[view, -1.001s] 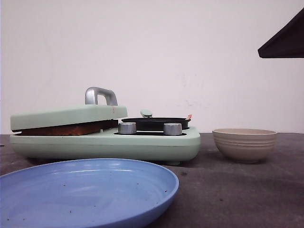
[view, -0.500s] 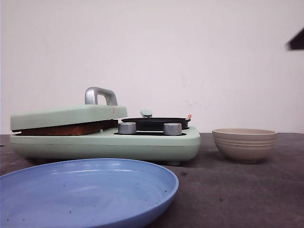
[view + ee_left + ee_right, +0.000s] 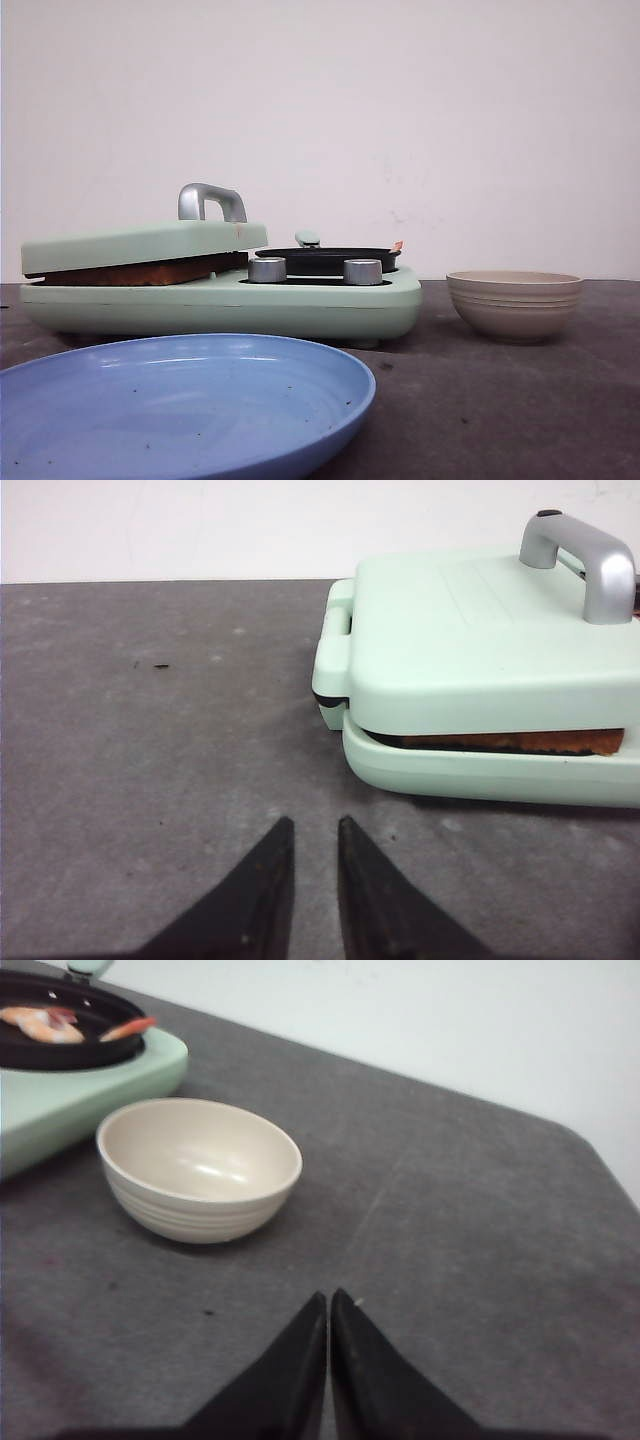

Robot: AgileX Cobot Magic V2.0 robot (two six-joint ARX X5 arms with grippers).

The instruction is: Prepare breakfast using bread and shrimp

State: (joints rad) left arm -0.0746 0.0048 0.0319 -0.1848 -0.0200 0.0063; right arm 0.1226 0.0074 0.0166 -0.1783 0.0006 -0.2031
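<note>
Bread (image 3: pixel 510 742) sits clamped under the lid (image 3: pixel 480 630) of the mint-green breakfast maker (image 3: pixel 300 300), only its browned edge peeking out; the shrimp (image 3: pixel 45 1023) lie in the black pan (image 3: pixel 60 1040) on the same appliance. The left pincer (image 3: pixel 310 845) hovers low over the table (image 3: pixel 150 730) near the lid's hinge side, fingers slightly parted and empty. The right pincer (image 3: pixel 328 1310) is closed on nothing, just short of the beige bowl (image 3: pixel 200 1170). I'd guess lifting the lid comes next: take the silver handle (image 3: pixel 585 555) squarely and swing up gently so the bread isn't dragged, then onto the blue plate (image 3: pixel 180 400)
</note>
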